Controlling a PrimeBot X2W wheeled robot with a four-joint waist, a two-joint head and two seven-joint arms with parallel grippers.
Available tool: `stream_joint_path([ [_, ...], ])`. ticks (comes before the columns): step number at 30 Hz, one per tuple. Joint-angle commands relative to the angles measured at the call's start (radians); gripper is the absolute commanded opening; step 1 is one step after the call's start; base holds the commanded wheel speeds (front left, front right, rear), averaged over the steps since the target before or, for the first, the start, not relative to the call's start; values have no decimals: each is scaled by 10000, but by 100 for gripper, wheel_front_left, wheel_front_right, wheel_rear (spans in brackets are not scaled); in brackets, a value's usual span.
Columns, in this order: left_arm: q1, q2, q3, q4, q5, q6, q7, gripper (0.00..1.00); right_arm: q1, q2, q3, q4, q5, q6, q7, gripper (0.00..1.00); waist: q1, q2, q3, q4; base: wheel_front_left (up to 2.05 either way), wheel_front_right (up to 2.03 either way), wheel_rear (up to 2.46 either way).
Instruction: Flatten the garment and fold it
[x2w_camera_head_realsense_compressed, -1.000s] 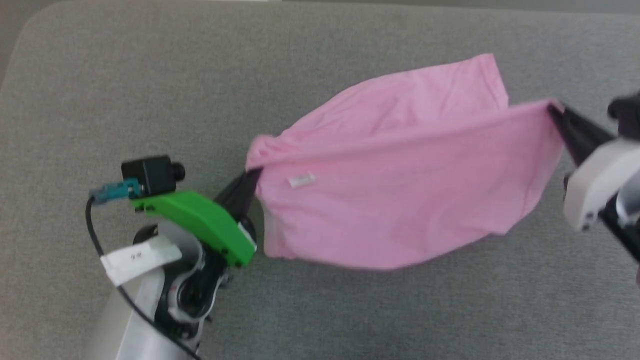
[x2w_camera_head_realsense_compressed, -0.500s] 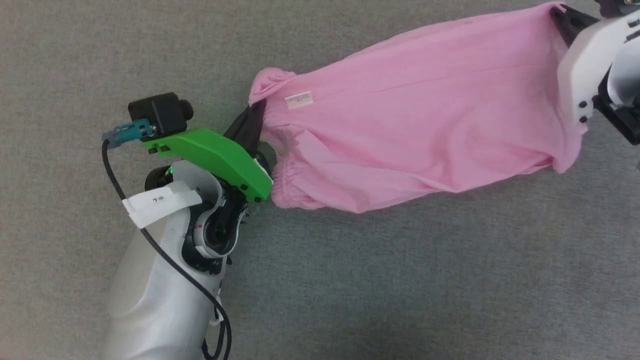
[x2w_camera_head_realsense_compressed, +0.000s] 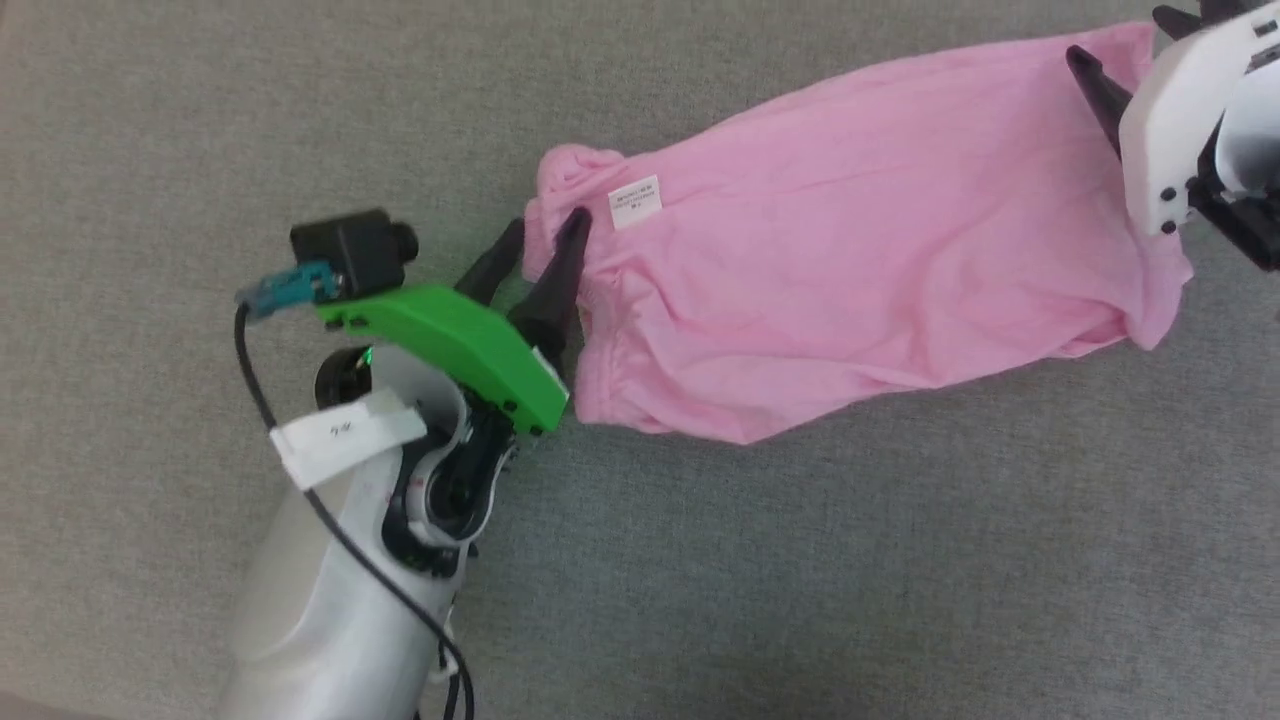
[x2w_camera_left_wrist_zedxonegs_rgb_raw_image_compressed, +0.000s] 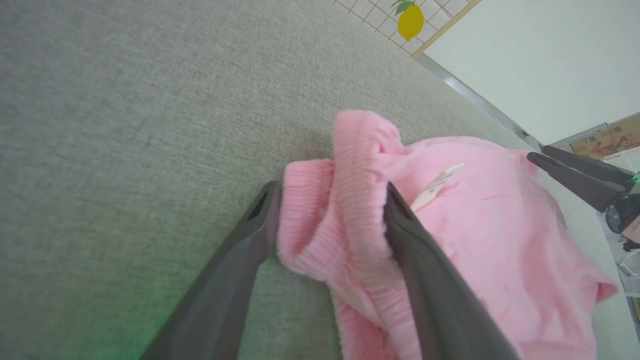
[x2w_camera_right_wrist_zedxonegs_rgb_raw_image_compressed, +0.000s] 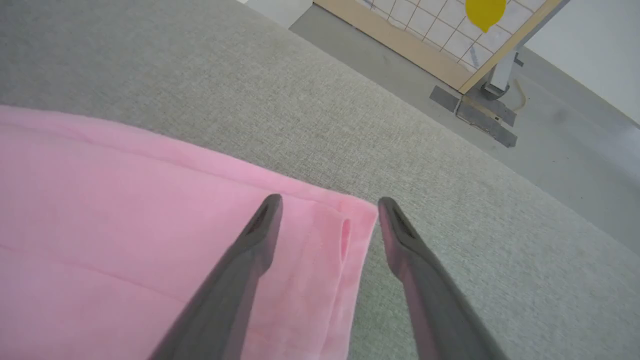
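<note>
I have open grey tabletop from 5 to 9 o'clock. The garment lies stretched toward 2 o'clock. My left jaws are spread wide, straddling its gathered 9 o'clock edge. My right jaws are spread wide over its 2 o'clock corner, gripping nothing.

The label is unreadably small, and the right gripper covers part of the garment.

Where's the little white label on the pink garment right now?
In the head view, the label sits on the garment's left end, just right of the left gripper's fingertips.
</note>
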Motion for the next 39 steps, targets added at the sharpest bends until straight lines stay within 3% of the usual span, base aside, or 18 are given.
stream_joint_path([
  [1,323,191,20,-181,20,-123,-185,100,324,-52,-145,-56,87,-17,-398,100,-2,0,-545,-37,0,0,0],
  [10,2004,656,95,-1368,668,-102,-1435,100,2702,478,-1953,-1292,-241,-17,-2625,100,-2,0,-1802,-261,0,0,0],
  [16,2842,593,-488,-1536,1375,-318,-2417,100,4936,1678,-3714,-2649,-787,-17,-3422,100,-2,0,-2418,-412,0,0,0],
  [22,3005,545,-1286,-603,2287,-322,-2830,100,6657,2954,-4883,-3976,-1311,-17,-3652,100,-2,0,-2696,-591,0,0,0],
  [28,2750,172,-1336,741,2414,36,-2949,100,7593,3783,-5134,-4792,-1782,-17,-3648,100,-2,0,-2774,-860,0,0,0],
  [39,2077,-151,-1338,2908,2282,817,-1826,100,7905,4153,-4836,-5114,-2021,-17,-3569,100,-2,0,-2673,-1269,0,0,0],
])
